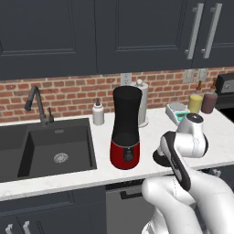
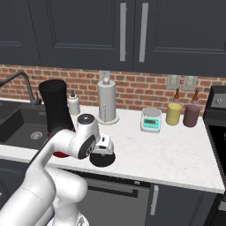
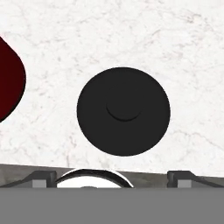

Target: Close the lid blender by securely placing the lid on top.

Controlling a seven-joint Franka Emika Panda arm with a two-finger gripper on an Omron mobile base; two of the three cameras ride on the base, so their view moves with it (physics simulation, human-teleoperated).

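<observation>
The lid (image 3: 123,111) is a flat, matte black disc with a small raised knob at its centre, marked in the hand view by a faint curved edge. It lies flat on the white marbled tabletop (image 3: 183,52), near the front edge, as the right base view (image 2: 102,160) shows, where part of it peeks out from under the robot's wrist.

The pincer (image 3: 113,177) hangs directly above the lid, looking straight down at it. The disc sits just ahead of the two dark finger tips (image 3: 43,179), roughly centred between them, and apart from them. The tips stand far apart at the bottom corners of the hand view, so the pincer is spread wide and holds nothing. In the left base view the arm's wrist hides the pincer and most of the lid (image 1: 157,157), of which a dark sliver shows.

The blender (image 1: 126,128) stands upright just to the left of the lid: a tall black jar widening upward on a glossy red base with a black dial at the front. Its jar top is uncovered. In the hand view a rounded dark red part of the base (image 3: 9,78) shows at the left edge, near the lid but not touching it.

Behind the blender stand a white soap dispenser (image 1: 98,113) and a paper towel roll (image 2: 107,103). A dark sink (image 1: 50,148) lies to the left.
</observation>
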